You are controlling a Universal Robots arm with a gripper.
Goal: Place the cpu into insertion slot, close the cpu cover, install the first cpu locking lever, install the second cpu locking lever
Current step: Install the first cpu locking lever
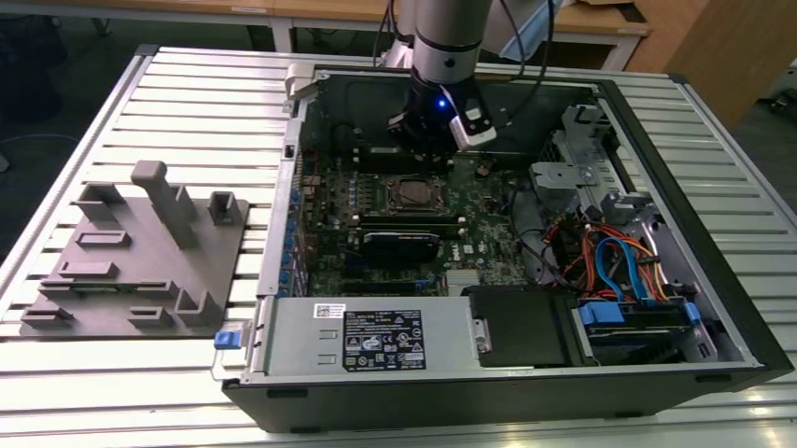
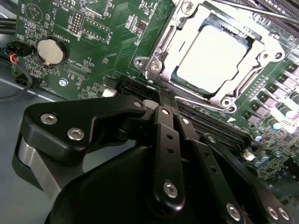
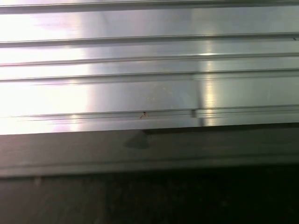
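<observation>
The cpu (image 2: 215,53) lies in the insertion slot (image 1: 409,193) on the green motherboard, its silver-grey top showing. The cpu cover (image 2: 163,44), a silvery metal frame, lies flat around it. In the second wrist view my gripper (image 2: 161,100) is in the foreground with its black fingers (image 2: 164,140) pressed together and nothing between them. Its tip sits just beside the socket's corner, over the memory slots. In the exterior view the gripper (image 1: 421,147) hangs inside the open computer case just behind the socket. I cannot make out how the locking levers stand.
The case walls (image 1: 293,187) ring the motherboard. A black card (image 1: 398,245) sits in front of the socket, and the power supply (image 1: 373,341) is at the front. Cables (image 1: 610,261) lie on the exterior view's right, a grey fixture (image 1: 137,252) on its left. A coin battery (image 2: 50,51) is nearby.
</observation>
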